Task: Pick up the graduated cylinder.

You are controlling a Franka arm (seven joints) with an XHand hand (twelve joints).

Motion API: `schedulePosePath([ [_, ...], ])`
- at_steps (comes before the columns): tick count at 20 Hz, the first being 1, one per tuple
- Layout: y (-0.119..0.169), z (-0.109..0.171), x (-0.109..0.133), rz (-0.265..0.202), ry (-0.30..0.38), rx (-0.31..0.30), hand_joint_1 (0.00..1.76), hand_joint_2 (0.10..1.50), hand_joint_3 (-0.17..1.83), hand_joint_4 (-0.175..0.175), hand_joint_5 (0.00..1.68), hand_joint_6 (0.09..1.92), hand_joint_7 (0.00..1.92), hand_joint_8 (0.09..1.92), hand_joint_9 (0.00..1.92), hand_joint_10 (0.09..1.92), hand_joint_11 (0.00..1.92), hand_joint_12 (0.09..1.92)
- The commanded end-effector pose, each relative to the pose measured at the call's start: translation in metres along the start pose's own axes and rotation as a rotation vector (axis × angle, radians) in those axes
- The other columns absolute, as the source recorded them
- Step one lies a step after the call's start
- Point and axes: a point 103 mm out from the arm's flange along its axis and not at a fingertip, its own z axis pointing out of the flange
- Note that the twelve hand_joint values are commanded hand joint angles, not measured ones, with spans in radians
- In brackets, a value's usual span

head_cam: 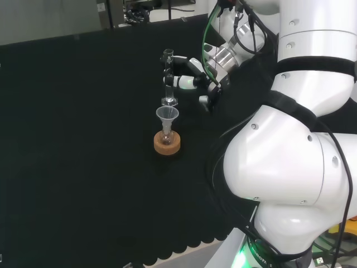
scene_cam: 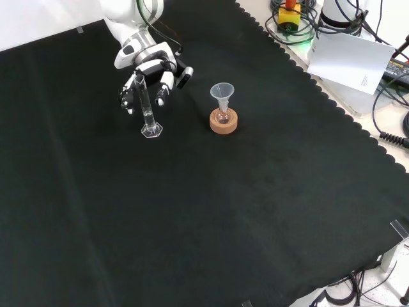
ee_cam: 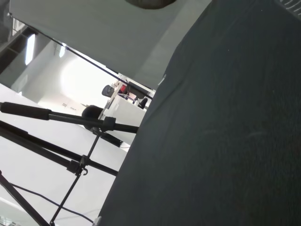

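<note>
Behind the upright graduated cylinder [scene_cam: 148, 114], robot hand [scene_cam: 150, 77] fingers curl.

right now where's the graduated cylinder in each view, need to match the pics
Head view: graduated cylinder stands upper centre, just left of the hand.
Front view: cylinder stands upper left, in front of the hand.
Wrist view: only a sliver, at the top right corner.
Shared landmark: the cork ring with its funnel, beside the cylinder.
</note>
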Motion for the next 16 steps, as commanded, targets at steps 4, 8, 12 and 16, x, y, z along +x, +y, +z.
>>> schedulePosePath([
  [4,-0.0003,0.0041,-0.0029,0.005,0.030,-0.011,1.06,1.02,-0.17,-0.024,0.59,0.09,0.47,0.61,0.65,0.54,0.40,1.29],
  [8,-0.0001,0.0067,-0.0045,0.004,0.041,-0.014,1.08,1.02,-0.17,-0.017,0.63,0.12,0.50,0.59,0.69,0.52,0.43,1.27],
  [12,0.0012,0.0058,-0.0035,0.007,0.043,-0.017,1.11,1.04,-0.17,-0.014,0.66,0.19,0.53,0.57,0.74,0.49,0.48,1.23],
  [16,0.0017,0.0085,-0.0052,0.009,0.037,-0.017,1.13,1.05,-0.17,-0.019,0.60,0.37,0.55,0.57,0.80,0.43,0.58,1.18],
])
